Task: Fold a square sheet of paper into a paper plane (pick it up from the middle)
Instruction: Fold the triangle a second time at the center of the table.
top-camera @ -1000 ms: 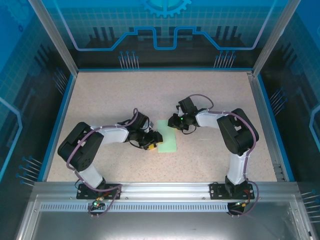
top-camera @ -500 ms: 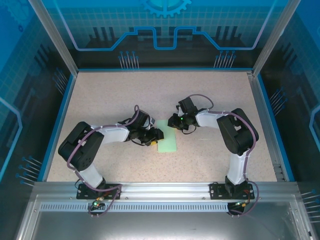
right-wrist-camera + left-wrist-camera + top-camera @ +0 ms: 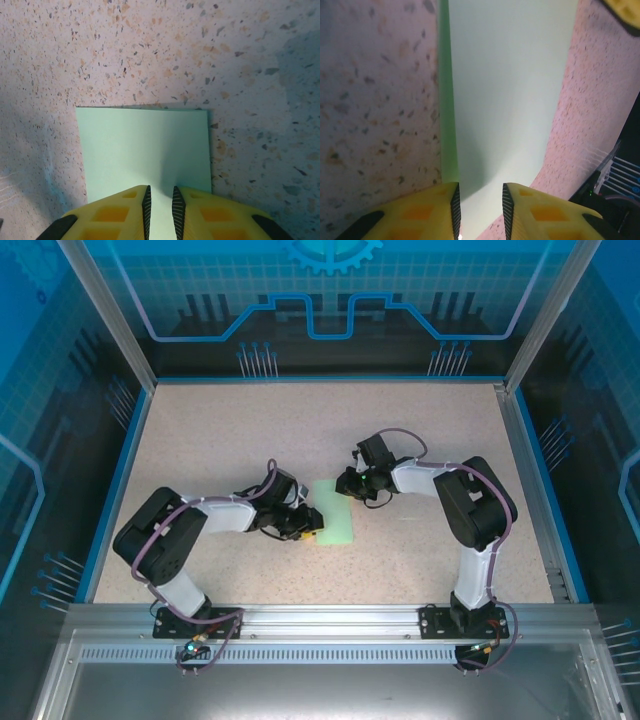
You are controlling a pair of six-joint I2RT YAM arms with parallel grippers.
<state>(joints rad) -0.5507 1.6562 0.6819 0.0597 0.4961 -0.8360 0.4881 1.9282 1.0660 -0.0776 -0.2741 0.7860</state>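
Observation:
The square sheet of paper (image 3: 335,512) lies on the speckled table as a pale green upright rectangle, folded over on itself. My left gripper (image 3: 308,523) is low at its lower left edge. In the left wrist view the paper (image 3: 505,90) runs under my left gripper (image 3: 481,205), whose yellow fingers stand apart over it, and a darker green strip (image 3: 446,100) shows along the paper's left side. My right gripper (image 3: 347,485) rests at the paper's top edge. In the right wrist view a narrow gap shows in my right gripper (image 3: 160,200) above the flat paper (image 3: 145,150).
A blue rim (image 3: 120,480) and aluminium posts (image 3: 545,320) bound the speckled table (image 3: 220,440). Bare tabletop lies behind and to both sides of the paper. Both arm bases sit on the metal rail (image 3: 320,620) at the near edge.
My left gripper's jaws have narrowed, and it has shifted slightly along the paper's left edge. The right arm and the paper have stayed where they were.

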